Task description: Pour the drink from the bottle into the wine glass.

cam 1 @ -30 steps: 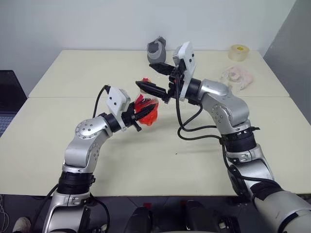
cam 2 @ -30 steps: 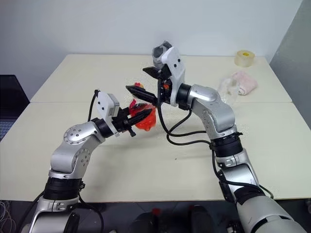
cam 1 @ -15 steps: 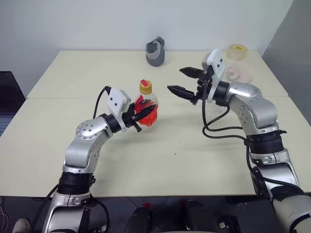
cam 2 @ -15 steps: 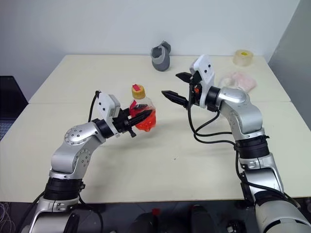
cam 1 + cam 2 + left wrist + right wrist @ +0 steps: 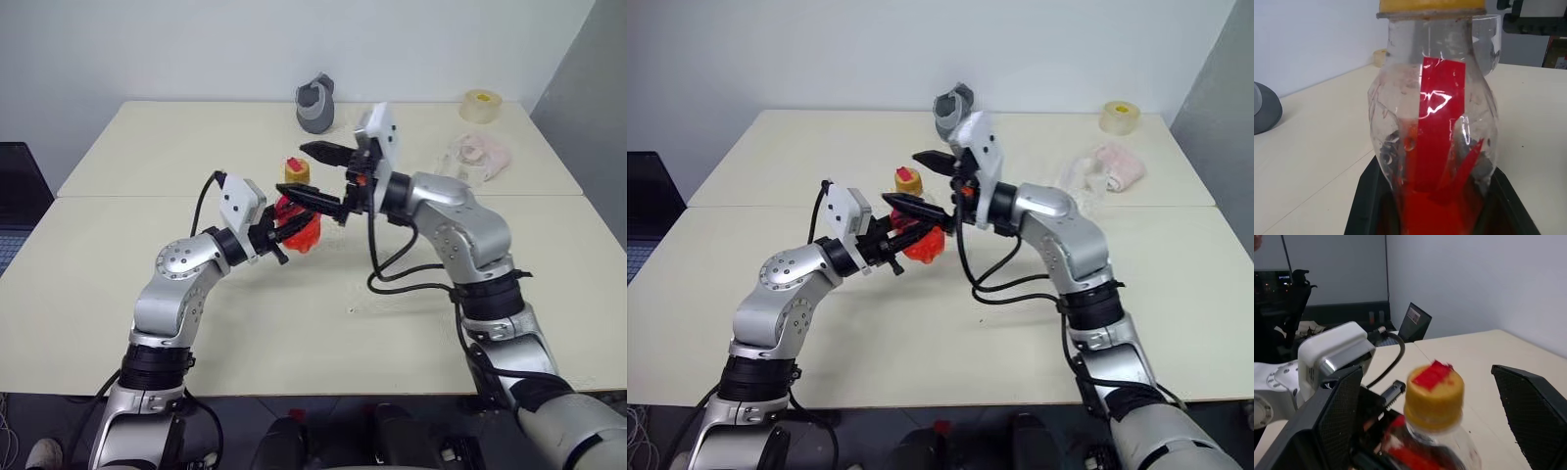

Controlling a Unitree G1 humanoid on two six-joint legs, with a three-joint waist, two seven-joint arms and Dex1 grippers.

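**Cap still on: bottle held steady, open fingers set around its top**

The left gripper (image 5: 277, 233) is clenched on the body of the bottle (image 5: 297, 213) and holds it upright above the table (image 5: 147, 147), near the seam where the two tabletops meet, roughly midway between the left and right edges. The drink (image 5: 1436, 215) sits low in the bottle, red and pooled at the bottom, so an upright hold keeps it from shifting. The yellow cap (image 5: 1433, 394) is on, which in my judgement explains the arrangement: one hand steadies the bottle so the other can unscrew it before any pouring.

The right gripper (image 5: 315, 172) comes in from the side, roughly level, with its fingers spread wide and empty. In the right wrist view they stand either side of the cap, apart from it.

The wine glass (image 5: 449, 166) stands toward the far right corner, well apart from the bottle, just beside a pale pink crumpled cloth or wrapper (image 5: 482, 154).

The table is pale cream and matte. A grey cup-like object (image 5: 316, 103) rests at the far edge near the middle, and a tape roll (image 5: 481, 105) at the far right corner. Plain white walls stand behind, and a dark screen shows off the left edge.
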